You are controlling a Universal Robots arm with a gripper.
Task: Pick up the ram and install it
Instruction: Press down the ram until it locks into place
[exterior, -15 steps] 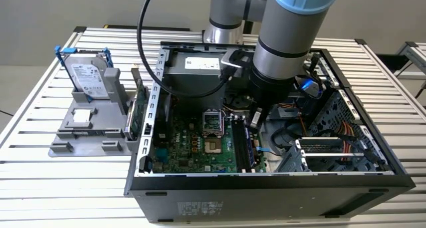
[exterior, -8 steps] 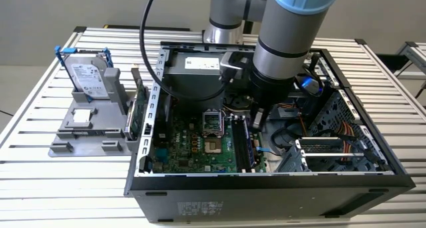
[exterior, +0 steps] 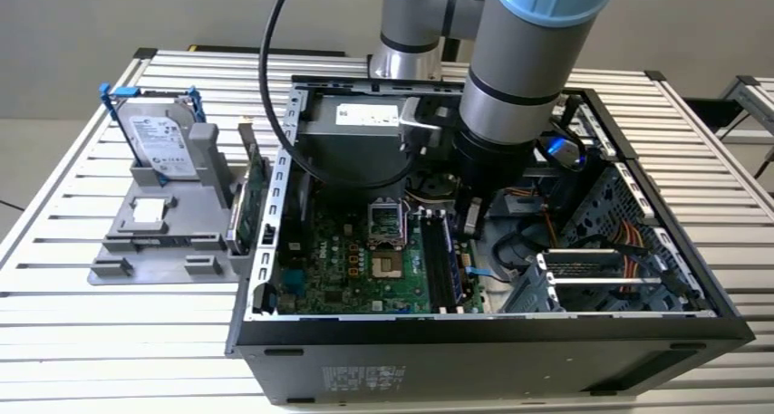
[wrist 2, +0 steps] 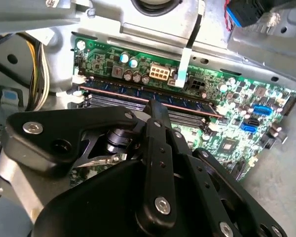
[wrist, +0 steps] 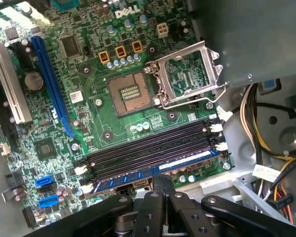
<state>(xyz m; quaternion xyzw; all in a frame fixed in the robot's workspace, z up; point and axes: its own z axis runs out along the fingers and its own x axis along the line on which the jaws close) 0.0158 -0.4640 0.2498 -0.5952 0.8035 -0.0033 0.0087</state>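
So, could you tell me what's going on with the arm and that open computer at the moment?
The arm has reached into the open computer case, and its tool sits right at the ram, which lies along the outermost memory slot on the motherboard. In both wrist views the blue stick runs in line with the slot. The neighbouring slots are bare. Whether the ram is fully clicked home cannot be told.

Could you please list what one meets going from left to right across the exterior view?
Silver hard drive with blue rails standing in the grey plastic holder → green expansion card → green motherboard → dark blue ram stick under the black gripper → grey metal drive cage.
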